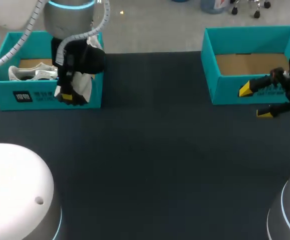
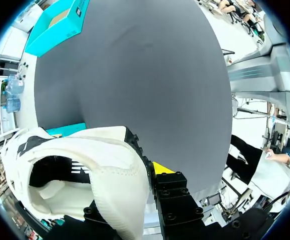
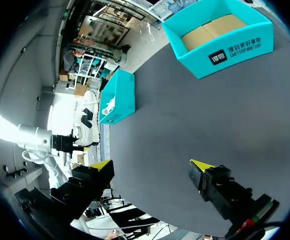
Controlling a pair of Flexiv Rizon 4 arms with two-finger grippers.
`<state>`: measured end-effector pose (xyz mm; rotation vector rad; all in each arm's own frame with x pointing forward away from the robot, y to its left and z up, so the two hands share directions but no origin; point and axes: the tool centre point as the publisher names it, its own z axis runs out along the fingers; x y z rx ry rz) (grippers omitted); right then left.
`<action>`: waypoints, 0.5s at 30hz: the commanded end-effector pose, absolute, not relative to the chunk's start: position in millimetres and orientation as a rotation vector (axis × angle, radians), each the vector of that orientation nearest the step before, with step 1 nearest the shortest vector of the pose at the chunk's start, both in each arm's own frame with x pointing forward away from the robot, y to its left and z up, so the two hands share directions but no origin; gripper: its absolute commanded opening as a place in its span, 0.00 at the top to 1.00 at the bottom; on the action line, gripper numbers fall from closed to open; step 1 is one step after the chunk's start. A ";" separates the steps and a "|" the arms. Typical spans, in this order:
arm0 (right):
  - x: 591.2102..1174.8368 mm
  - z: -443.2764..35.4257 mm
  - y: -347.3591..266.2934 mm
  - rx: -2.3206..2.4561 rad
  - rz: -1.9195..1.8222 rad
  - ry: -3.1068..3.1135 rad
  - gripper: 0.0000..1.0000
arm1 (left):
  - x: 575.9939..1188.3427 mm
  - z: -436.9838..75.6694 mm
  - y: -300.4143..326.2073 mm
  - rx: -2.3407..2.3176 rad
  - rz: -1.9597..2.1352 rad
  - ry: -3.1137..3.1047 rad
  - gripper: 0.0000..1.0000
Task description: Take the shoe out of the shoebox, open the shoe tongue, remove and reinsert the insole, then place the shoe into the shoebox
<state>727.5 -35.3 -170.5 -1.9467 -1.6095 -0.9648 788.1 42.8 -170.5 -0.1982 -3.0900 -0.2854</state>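
My left gripper point(image 1: 69, 96) is shut on a white shoe point(image 1: 82, 82) and holds it above the right end of the left teal shoebox point(image 1: 44, 97). A second white shoe point(image 1: 32, 72) lies inside that box. In the left wrist view the held shoe point(image 2: 84, 170) hangs with its opening towards the camera. One yellow fingertip point(image 2: 161, 167) presses on its side and the other is hidden behind it. My right gripper point(image 1: 255, 102) stands open in front of the right teal shoebox point(image 1: 225, 90), with nothing between its fingers point(image 3: 152, 165).
The right shoebox point(image 3: 220, 37) shows only its brown cardboard floor. A dark mat point(image 1: 150, 150) covers the table between the two boxes. Both arm bases rise at the near corners. From the right wrist, the left shoebox point(image 3: 118, 97) is far ahead.
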 end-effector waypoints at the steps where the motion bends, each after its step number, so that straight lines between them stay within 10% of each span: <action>1: 727.3 -170.8 -35.0 -1.950 -0.962 -1.609 0.00 | 809.2 -161.1 100.6 -0.189 -0.052 -3.097 1.00; 15: 727.3 -170.8 -35.0 -1.950 -0.962 -1.609 0.00 | 865.5 -158.7 188.6 -0.063 0.015 -3.078 1.00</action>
